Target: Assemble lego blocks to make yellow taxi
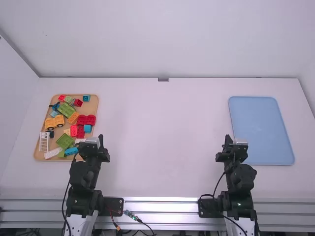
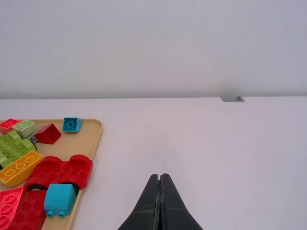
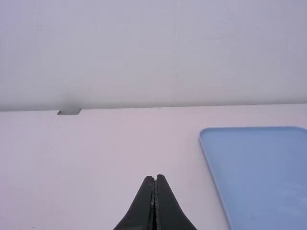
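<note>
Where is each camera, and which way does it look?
High view: above and behind the left arm and right arm, looking forward and down at the table; both show.
Left wrist: on that arm, looking forward past the tan tray; left pincer shows.
Right wrist: on that arm, looking forward past the blue tray; right pincer shows.
High view and left wrist view share the tan tray.

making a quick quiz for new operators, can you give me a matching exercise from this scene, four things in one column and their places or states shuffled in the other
Column 1
1. blue tray
2. tan tray
3. red wheeled piece
4. left gripper

Column 2
a. fingers shut, nothing between them
b. lying at the right side of the table
c. beside a teal brick with two studs in view
d. lying at the left side, under many bricks

Pairs: 1-b, 2-d, 3-c, 4-a
</note>
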{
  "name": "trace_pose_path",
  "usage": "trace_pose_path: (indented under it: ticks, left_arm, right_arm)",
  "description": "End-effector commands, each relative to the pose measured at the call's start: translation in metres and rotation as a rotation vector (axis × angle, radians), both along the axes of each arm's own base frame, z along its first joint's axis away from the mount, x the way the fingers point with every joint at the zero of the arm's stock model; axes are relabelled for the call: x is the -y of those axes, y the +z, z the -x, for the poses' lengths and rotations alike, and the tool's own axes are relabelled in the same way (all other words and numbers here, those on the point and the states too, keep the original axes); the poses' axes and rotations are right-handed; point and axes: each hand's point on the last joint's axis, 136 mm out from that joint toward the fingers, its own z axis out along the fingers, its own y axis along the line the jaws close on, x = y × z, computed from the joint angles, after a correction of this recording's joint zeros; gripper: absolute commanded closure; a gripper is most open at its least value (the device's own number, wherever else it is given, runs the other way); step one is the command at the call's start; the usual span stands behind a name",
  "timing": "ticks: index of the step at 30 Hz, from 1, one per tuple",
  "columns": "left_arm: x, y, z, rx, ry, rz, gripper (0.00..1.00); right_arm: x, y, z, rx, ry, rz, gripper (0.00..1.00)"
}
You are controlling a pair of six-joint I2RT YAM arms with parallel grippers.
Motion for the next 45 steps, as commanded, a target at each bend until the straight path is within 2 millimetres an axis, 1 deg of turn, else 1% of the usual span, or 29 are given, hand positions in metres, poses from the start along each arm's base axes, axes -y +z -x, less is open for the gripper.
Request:
trace_pose_path:
  ticks: [1,8,10,13,17,22,30,33,35,37,38,41,45]
  left_arm:
    - [0.002,0.003,0.0,0.005,-0.01,-0.004,0.99]
    - [0.015,0.024,-0.001,0.049,-0.079,-0.043,0.95]
    - [0.019,0.035,-0.001,0.072,-0.101,-0.062,0.93]
    - [0.02,0.041,-0.001,0.085,-0.109,-0.054,0.92]
    - [0.027,0.058,-0.001,0.118,-0.147,-0.042,0.88]
    - [0.028,0.078,-0.002,0.155,-0.149,-0.012,0.84]
    - [0.036,0.087,-0.004,0.124,-0.195,-0.011,0.78]
    - [0.03,0.096,-0.008,0.125,-0.162,-0.012,0.74]
    - [0.023,0.107,-0.011,0.133,-0.125,-0.012,0.71]
    - [0.024,0.115,-0.013,0.139,-0.128,-0.011,0.68]
    - [0.024,0.117,-0.013,0.139,-0.129,-0.011,0.68]
    - [0.025,0.134,-0.019,0.148,-0.133,-0.011,0.62]
    - [0.026,0.152,-0.026,0.16,-0.137,-0.011,0.55]
  right_arm:
    - [0.0,0.002,0.0,0.004,0.0,0.007,0.99]
    - [0.002,0.024,-0.001,0.047,-0.021,0.052,0.95]
    - [0.002,0.034,-0.002,0.067,-0.021,0.072,0.93]
    - [0.004,0.041,-0.002,0.079,-0.027,0.084,0.92]
    - [0.008,0.057,-0.003,0.111,-0.043,0.116,0.88]
    - [0.009,0.078,-0.004,0.15,-0.048,0.156,0.84]
    - [0.006,0.113,-0.006,0.22,-0.043,0.206,0.77]
    - [0.005,0.13,-0.007,0.254,-0.045,0.239,0.74]
    - [0.004,0.142,-0.009,0.27,-0.04,0.273,0.71]
    - [0.004,0.15,-0.011,0.273,-0.04,0.258,0.68]
    - [0.003,0.151,-0.011,0.275,-0.04,0.253,0.67]
    - [-0.001,0.165,-0.017,0.272,-0.025,0.223,0.61]
    - [-0.001,0.179,-0.024,0.269,-0.022,0.203,0.55]
